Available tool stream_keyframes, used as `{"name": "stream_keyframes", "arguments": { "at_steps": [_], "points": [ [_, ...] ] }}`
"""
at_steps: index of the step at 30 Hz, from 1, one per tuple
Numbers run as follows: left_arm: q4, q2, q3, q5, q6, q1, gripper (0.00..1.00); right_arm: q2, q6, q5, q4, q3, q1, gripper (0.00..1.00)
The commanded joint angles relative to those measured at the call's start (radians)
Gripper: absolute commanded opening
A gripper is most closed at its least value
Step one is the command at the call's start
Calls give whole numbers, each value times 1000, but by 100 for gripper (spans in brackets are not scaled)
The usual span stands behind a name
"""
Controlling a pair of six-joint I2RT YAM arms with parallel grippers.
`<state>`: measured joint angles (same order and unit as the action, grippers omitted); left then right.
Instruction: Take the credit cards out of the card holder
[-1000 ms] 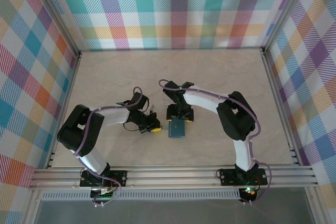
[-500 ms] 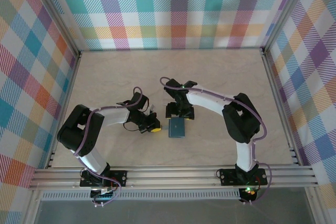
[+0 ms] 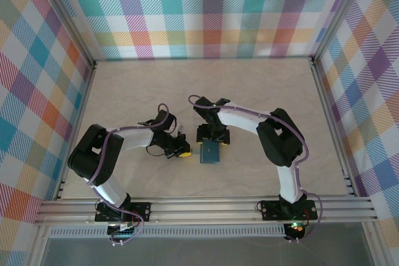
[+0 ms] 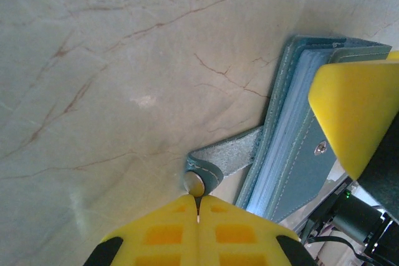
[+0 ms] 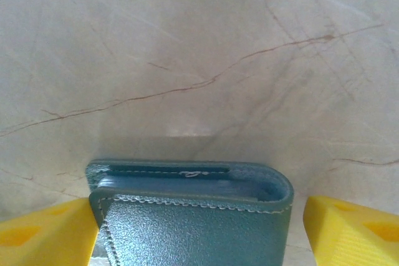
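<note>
White-and-black arms (image 3: 246,118), purple cables (image 3: 163,108), yellow fingers (image 5: 37,228)

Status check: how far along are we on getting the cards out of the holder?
Done: the snap tab lies unfastened beside the card holder. In hand: the left gripper, shut, has its tips at the tab's snap; whether it pinches it is unclear. The right gripper stands open astride the holder. Left: the holder is folded shut, so opening it and drawing out the credit cards remains.
</note>
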<state>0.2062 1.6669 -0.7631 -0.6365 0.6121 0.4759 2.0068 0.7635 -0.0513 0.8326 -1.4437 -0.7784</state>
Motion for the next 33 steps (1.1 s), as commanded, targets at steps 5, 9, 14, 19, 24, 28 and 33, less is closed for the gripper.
{"name": "stream_keyframes", "arguments": {
  "at_steps": [5, 9, 14, 19, 24, 28, 33],
  "points": [
    [58, 10, 28, 38, -14, -8, 0, -64, 2, -61, 76, -5, 9, 85],
    [63, -1, 25, 47, -12, -8, 0, -95, 2, -65, 88, 5, 12, 84],
    [63, 13, 27, 51, -14, -8, 0, -142, -3, -64, 100, 21, 14, 82],
    [49, 15, 27, 57, -1, -8, 0, -184, -3, -59, 111, 51, 16, 71],
    [50, 9, 31, 60, -1, -8, 0, -210, -12, -29, 82, 79, 19, 70],
    [41, 11, 33, 55, 1, -9, 0, -138, 2, 37, 57, 34, 19, 79],
    [20, 20, 44, 44, 12, -8, 0, -87, 103, 20, 19, 15, 19, 86]
  ]
}}
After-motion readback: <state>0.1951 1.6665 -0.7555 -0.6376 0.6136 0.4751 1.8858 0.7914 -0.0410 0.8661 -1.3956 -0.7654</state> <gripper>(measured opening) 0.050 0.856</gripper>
